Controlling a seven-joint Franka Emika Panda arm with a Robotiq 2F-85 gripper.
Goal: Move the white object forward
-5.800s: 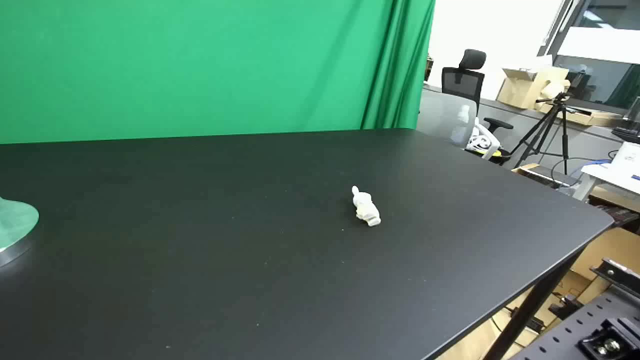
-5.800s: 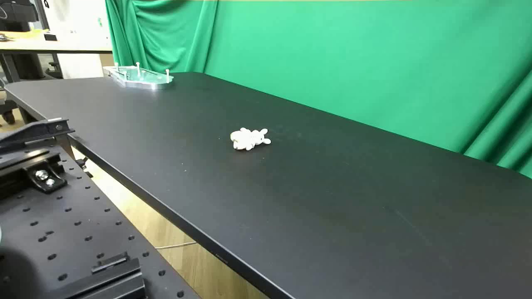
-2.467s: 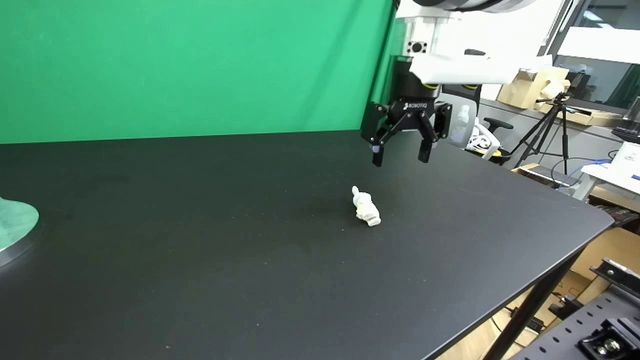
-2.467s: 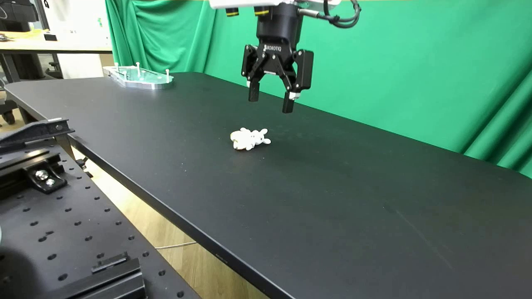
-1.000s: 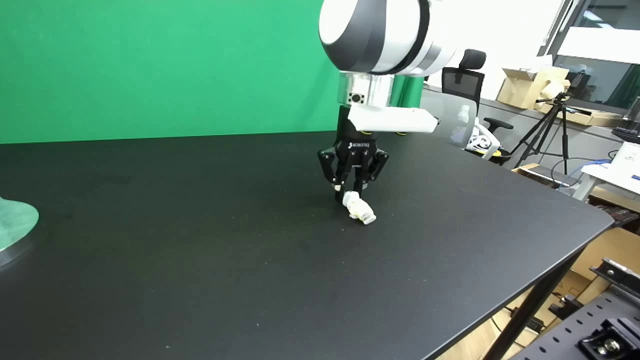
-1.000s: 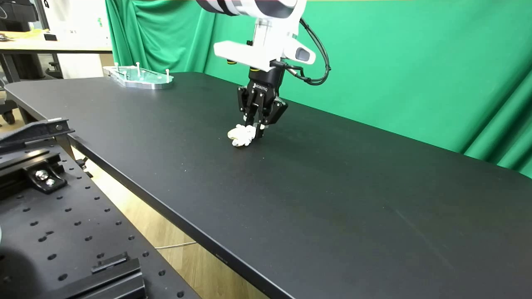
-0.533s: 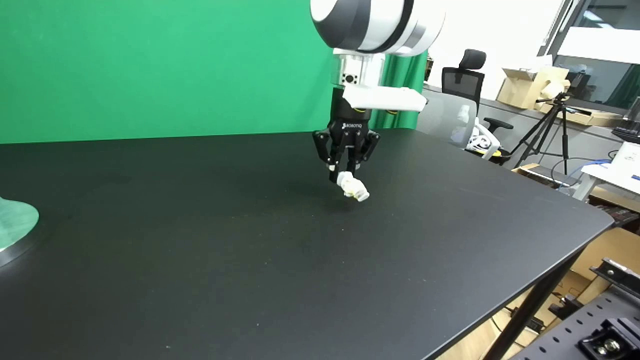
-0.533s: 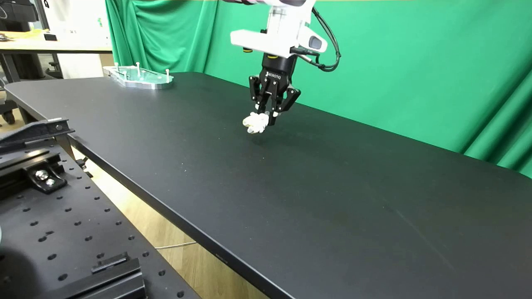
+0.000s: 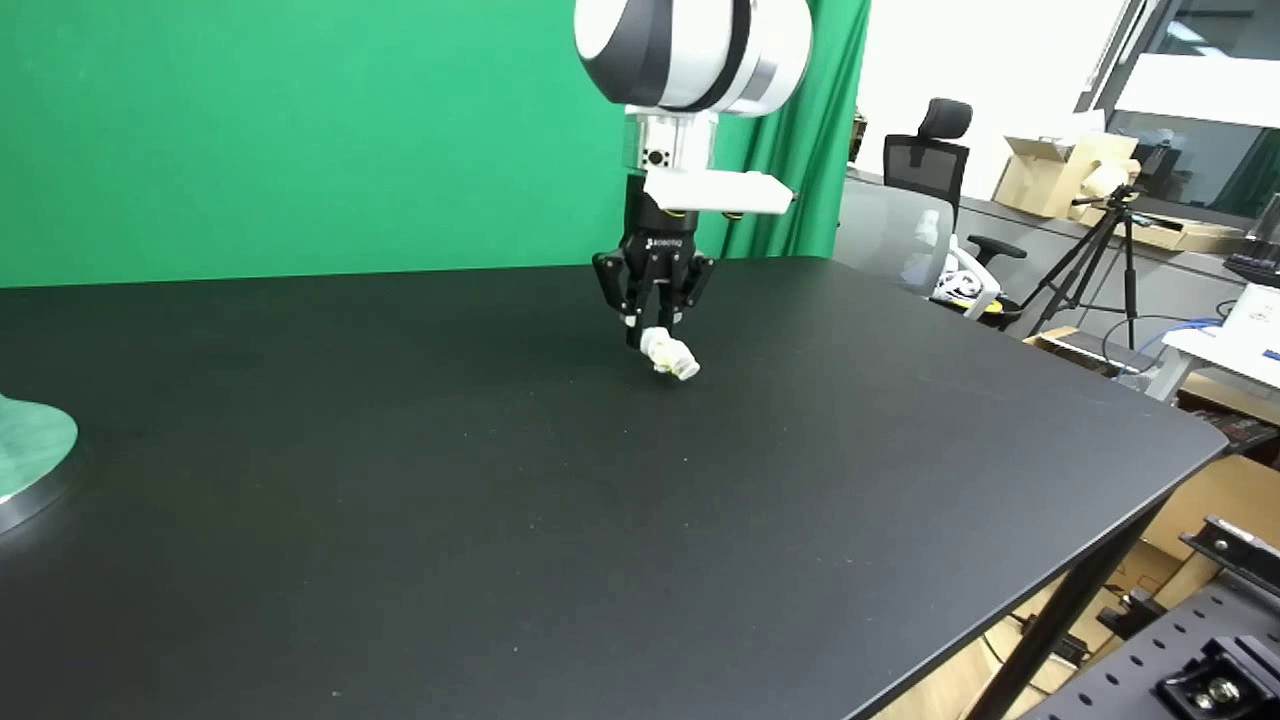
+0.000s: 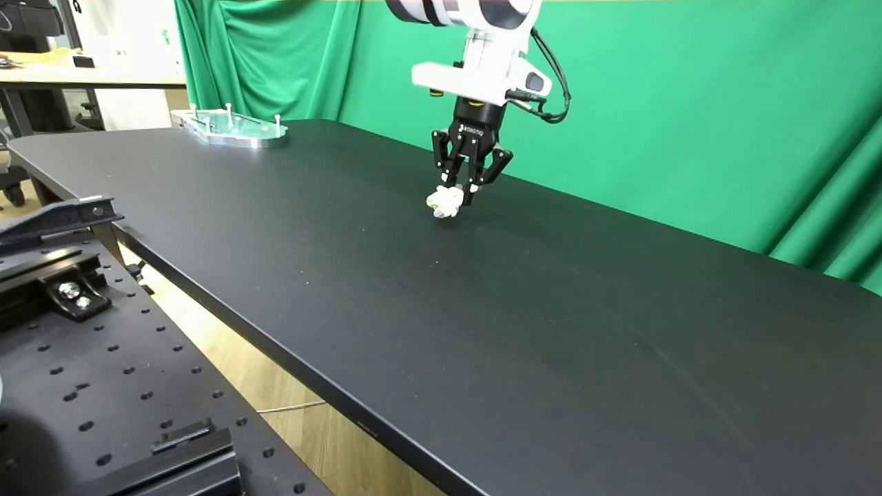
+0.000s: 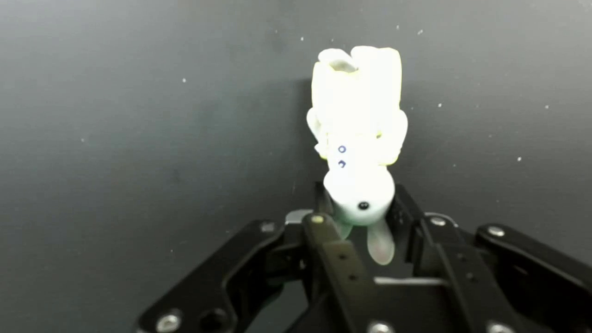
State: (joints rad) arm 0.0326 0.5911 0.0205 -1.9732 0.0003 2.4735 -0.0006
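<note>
The gripper [image 11: 363, 199], fingers [image 11: 407, 203] tight, pinches the white object [image 11: 358, 115] by its head, and if the body scrapes the table [image 9: 420, 520], it could twist free!

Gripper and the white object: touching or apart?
Touching. The wrist view shows the gripper closed on the white object: its rounded head is pinched between the two fingers, with no gap visible on either side.

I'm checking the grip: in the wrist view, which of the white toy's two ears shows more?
The ear on the picture's right, visible down to its rounded tip; only a short piece of the other ear shows.
</note>
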